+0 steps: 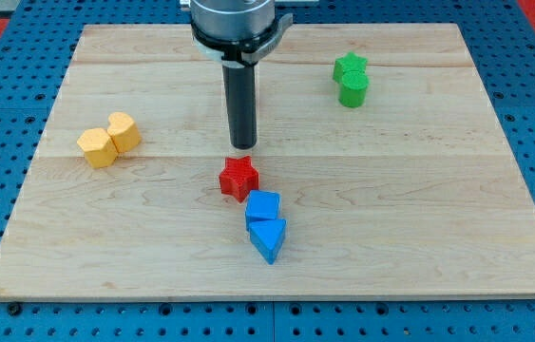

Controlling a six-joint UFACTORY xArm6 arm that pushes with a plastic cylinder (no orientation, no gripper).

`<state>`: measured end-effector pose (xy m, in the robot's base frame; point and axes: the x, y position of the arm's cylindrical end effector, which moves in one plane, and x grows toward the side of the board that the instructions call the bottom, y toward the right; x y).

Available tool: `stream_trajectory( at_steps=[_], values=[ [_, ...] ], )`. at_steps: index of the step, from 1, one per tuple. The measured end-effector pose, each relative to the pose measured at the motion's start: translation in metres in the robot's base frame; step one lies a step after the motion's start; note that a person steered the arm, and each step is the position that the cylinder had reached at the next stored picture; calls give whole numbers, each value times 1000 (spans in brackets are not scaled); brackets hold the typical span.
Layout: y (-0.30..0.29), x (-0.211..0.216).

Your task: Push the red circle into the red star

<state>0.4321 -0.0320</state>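
Observation:
The red star (238, 178) lies on the wooden board (419, 218) just below the middle. My tip (242, 145) stands a short way above it towards the view's top, apart from it. The red circle does not show clearly. Only a faint red sliver (257, 90) shows at the rod's right edge, so the circle may be hidden behind the rod.
A blue block (262, 206) touches the red star's lower right, with a blue triangle (268, 238) right below it. Two yellow blocks (108, 140) sit together at the view's left. A green star (350, 66) and a green circle (353, 90) sit together at the top right.

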Motion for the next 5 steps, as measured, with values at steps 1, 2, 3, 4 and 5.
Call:
stream_trajectory(
  at_steps=[1, 2, 3, 4, 5],
  values=[
    [5, 41],
    [7, 49],
    [8, 3],
    [52, -57],
    [68, -113]
  ],
)
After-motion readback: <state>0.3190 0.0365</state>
